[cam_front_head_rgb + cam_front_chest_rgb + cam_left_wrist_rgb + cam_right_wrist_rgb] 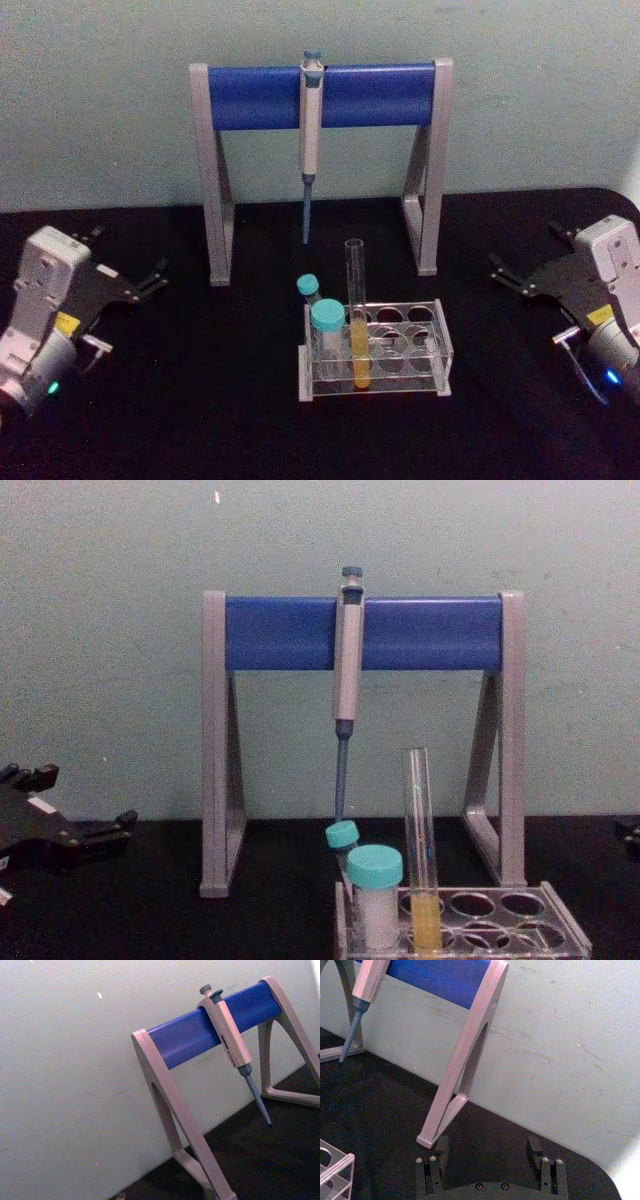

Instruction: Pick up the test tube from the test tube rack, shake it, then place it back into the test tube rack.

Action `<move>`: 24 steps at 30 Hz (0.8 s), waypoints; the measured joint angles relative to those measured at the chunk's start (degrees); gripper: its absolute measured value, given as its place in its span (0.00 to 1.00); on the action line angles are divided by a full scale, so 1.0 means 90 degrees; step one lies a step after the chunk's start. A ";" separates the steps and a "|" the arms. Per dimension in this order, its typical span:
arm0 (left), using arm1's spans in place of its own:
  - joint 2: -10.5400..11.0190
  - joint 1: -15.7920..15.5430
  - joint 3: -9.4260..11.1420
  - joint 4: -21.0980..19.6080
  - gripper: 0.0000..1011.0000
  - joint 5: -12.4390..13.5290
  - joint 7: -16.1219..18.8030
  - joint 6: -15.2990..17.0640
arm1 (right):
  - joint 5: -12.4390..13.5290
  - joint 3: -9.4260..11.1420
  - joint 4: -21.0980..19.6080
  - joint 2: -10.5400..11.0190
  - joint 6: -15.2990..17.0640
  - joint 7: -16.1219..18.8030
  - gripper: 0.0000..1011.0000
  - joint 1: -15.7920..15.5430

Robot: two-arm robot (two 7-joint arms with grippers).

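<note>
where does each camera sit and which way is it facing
Head: high, looking down at test tube rack; left gripper, right gripper at sides.
Chest: low, facing forward across the rack; left gripper at edge.
Left wrist: faces pipette stand.
Right wrist: faces stand's leg; own gripper open.
Head, chest share the test tube.

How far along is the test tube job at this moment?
The test tube stands upright in the test tube rack. Nothing is in hand: left gripper and right gripper rest open at the sides of the table, far from it. Either nothing has begun or all is finished; this moment cannot tell which.
</note>
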 joint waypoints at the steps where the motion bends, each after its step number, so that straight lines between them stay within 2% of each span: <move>1: 0.0000 0.0000 0.0000 0.0000 0.99 0.0000 0.0000 0.0000 | 0.0000 0.0000 0.0000 0.0000 0.0000 0.0000 0.99 0.0000; 24: 0.0000 0.0000 0.0000 0.0000 0.99 0.0000 0.0000 0.0000 | 0.0000 0.0000 0.0000 0.0000 0.0000 0.0000 0.99 0.0000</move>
